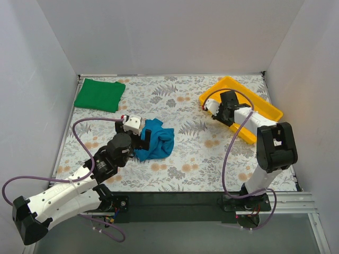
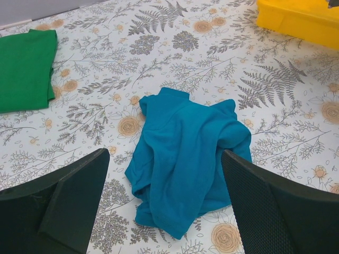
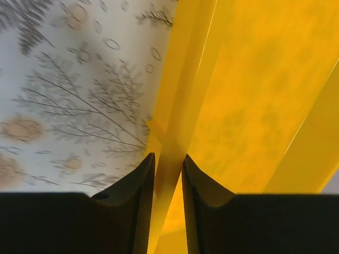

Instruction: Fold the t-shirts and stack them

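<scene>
Left gripper [image 2: 164,156], fingers spread, holding nothing: we log the crumpled teal-blue cotton t-shirt [image 2: 183,137] just below it, unfolded. Bright green cotton t-shirt [image 1: 99,95], folded flat, well beyond it leftward. Right gripper [image 3: 168,164] pinches the rim of the yellow plastic tray [image 3: 183,79]. Remaining, we judge: one fold, then stacking.

Two t-shirts on the left half of the table [image 1: 196,159], the tray [image 1: 267,107] over on the far right.

The far-left t-shirt [image 1: 99,95] lies in the back left corner, well apart from everything. The middle t-shirt [image 1: 157,140] sits nearer the front, just left of centre. The left hand [image 1: 143,137] is above its left edge, fingers spread. Across the table, the tray lies slantwise by the right wall, and the right hand [image 3: 168,159] is at its near-left rim, one finger inside and one outside, pinching it.
</scene>
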You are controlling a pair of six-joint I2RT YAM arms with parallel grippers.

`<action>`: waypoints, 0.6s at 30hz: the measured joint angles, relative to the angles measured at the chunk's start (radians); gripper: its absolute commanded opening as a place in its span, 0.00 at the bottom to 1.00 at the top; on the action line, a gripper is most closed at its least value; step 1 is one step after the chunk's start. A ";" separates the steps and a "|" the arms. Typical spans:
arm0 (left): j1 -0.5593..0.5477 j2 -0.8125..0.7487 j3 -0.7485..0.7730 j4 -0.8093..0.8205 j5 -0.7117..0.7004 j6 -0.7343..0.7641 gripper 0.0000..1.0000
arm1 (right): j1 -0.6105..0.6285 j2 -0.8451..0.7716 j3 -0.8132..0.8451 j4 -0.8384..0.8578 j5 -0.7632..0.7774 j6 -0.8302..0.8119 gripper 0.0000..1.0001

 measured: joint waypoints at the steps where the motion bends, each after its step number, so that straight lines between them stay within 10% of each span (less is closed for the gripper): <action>1: 0.000 0.000 0.000 0.000 0.000 0.000 0.86 | -0.026 0.018 0.018 -0.004 -0.005 -0.054 0.19; 18: 0.000 0.049 -0.002 0.000 0.002 0.000 0.86 | -0.184 0.231 0.202 0.108 -0.028 -0.592 0.17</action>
